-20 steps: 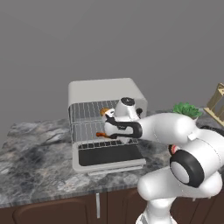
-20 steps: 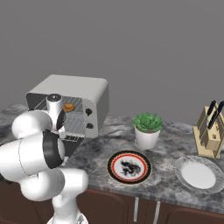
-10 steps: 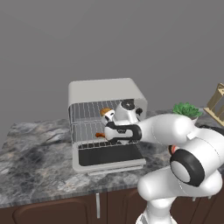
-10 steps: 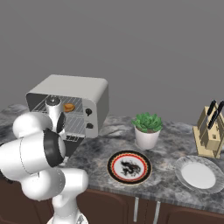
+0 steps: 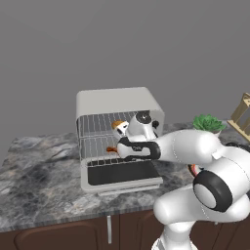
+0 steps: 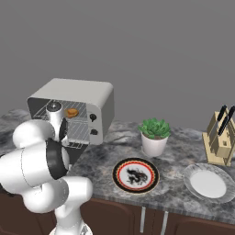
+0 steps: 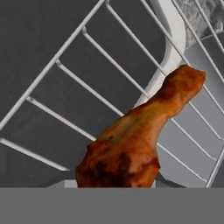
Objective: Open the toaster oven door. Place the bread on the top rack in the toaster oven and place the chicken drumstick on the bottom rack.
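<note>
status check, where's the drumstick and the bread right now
Gripper at the toaster oven mouth, chicken drumstick right at the fingers, over the wire rack. Bread on the top rack. Door down, nothing blocking.

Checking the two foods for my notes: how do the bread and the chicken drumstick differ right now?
The bread is a small round golden lump; the chicken drumstick is long, tapered and darker reddish-brown. The bread lies on the top rack; the drumstick is lower, at the bottom rack by the gripper. Both are inside the toaster oven.
</note>
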